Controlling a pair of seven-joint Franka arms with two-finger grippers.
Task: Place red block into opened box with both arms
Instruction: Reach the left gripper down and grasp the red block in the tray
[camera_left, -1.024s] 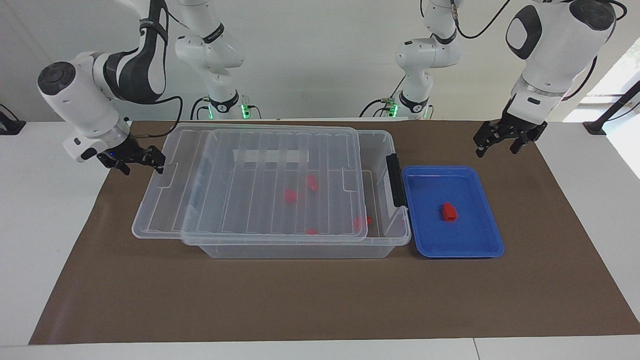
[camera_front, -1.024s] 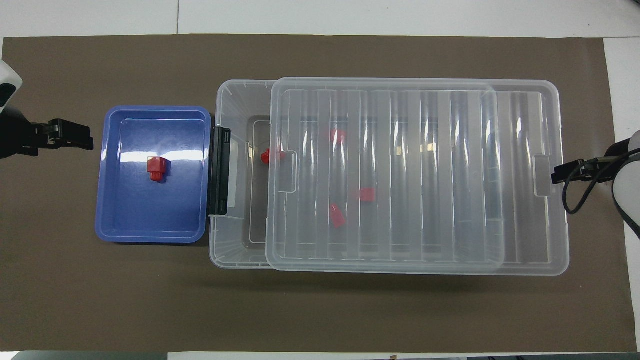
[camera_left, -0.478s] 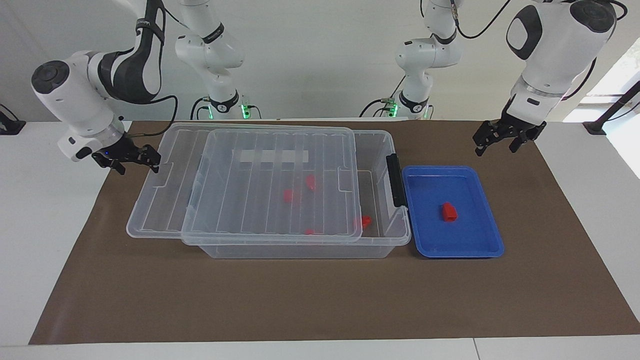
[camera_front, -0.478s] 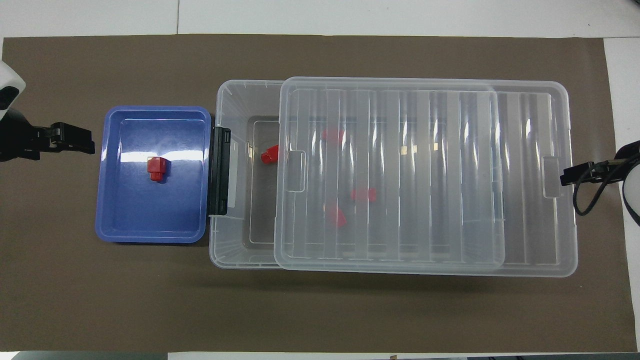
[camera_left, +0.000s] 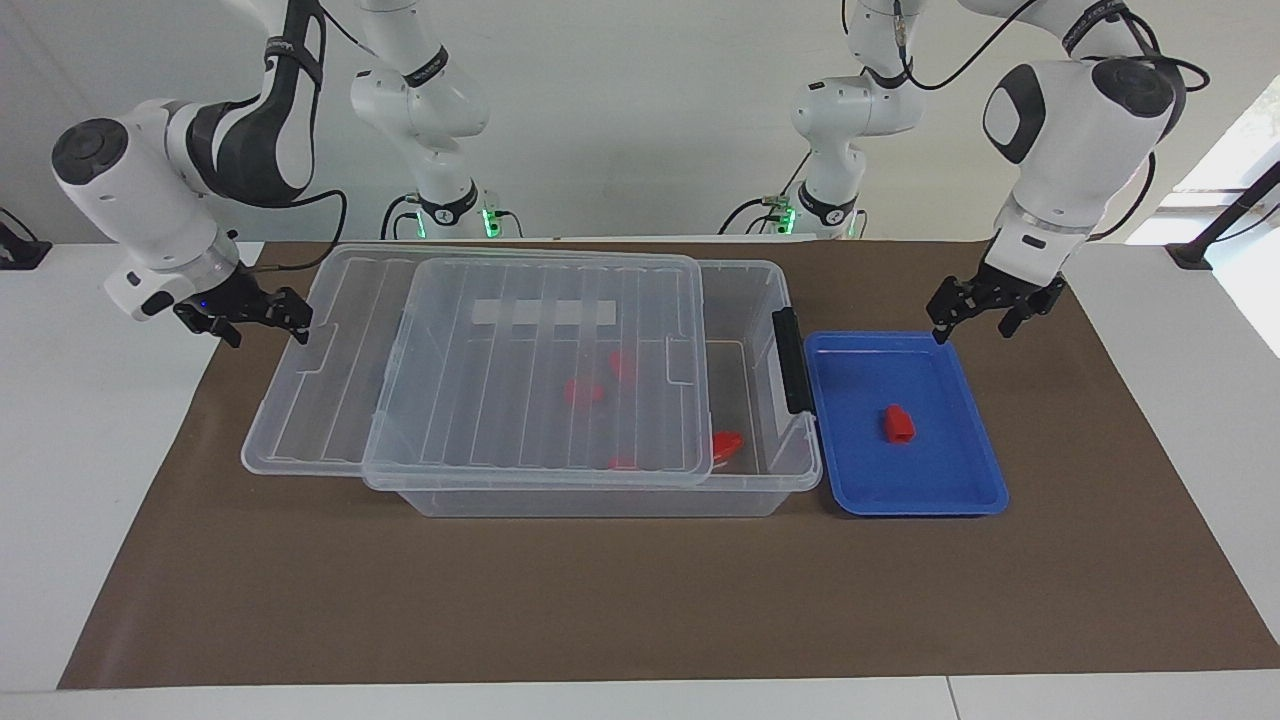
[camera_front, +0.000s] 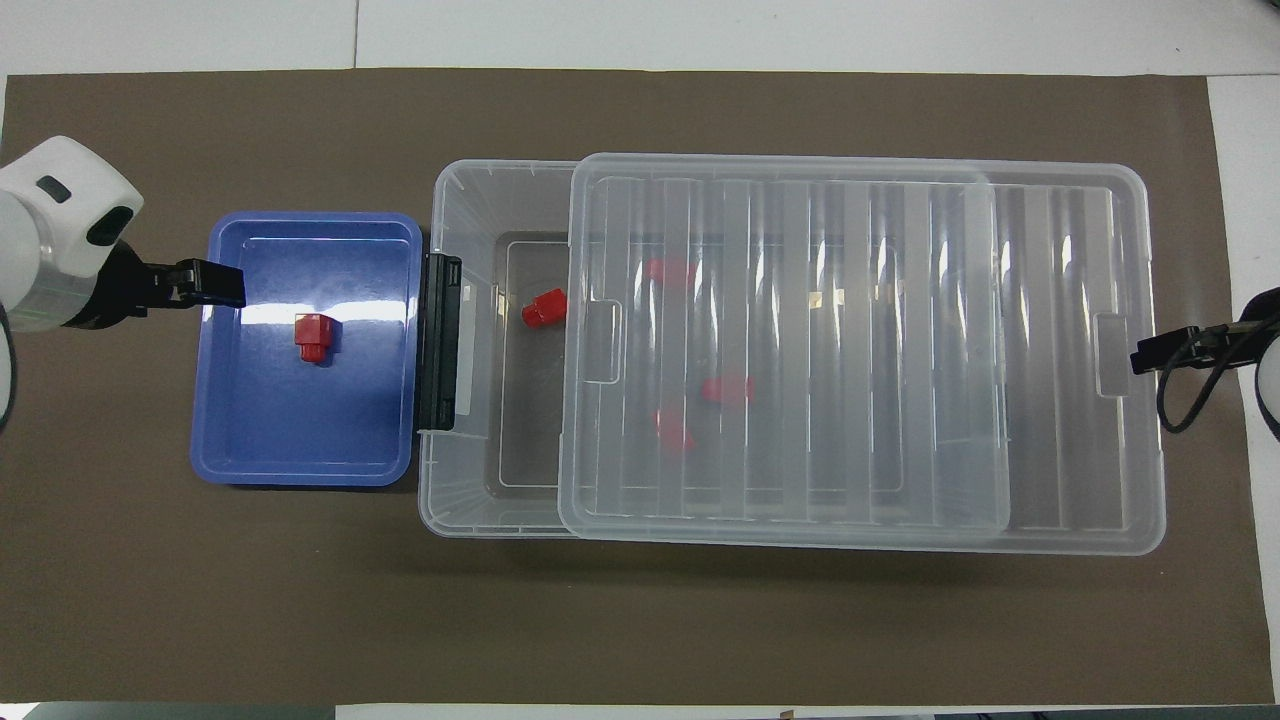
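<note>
Sliding toward the right arm's end of the table, the ribbed lid (camera_left: 540, 365) now leaves a wider strip of the box (camera_left: 760, 300) uncovered at its black latch (camera_left: 790, 360) end than a second ago, so there is more room for a drop. The right gripper (camera_left: 262, 318) sits at the lid's short edge, fingers apart; whether it touches the lid I cannot tell. The left gripper (camera_left: 975, 310) has come down from beside the blue tray (camera_left: 850, 500) to hang over its edge, fingers apart and empty. The red block (camera_left: 898, 424) lies in the tray, untouched; four similar ones lie inside the box. Judging from this, the pick comes next.
</note>
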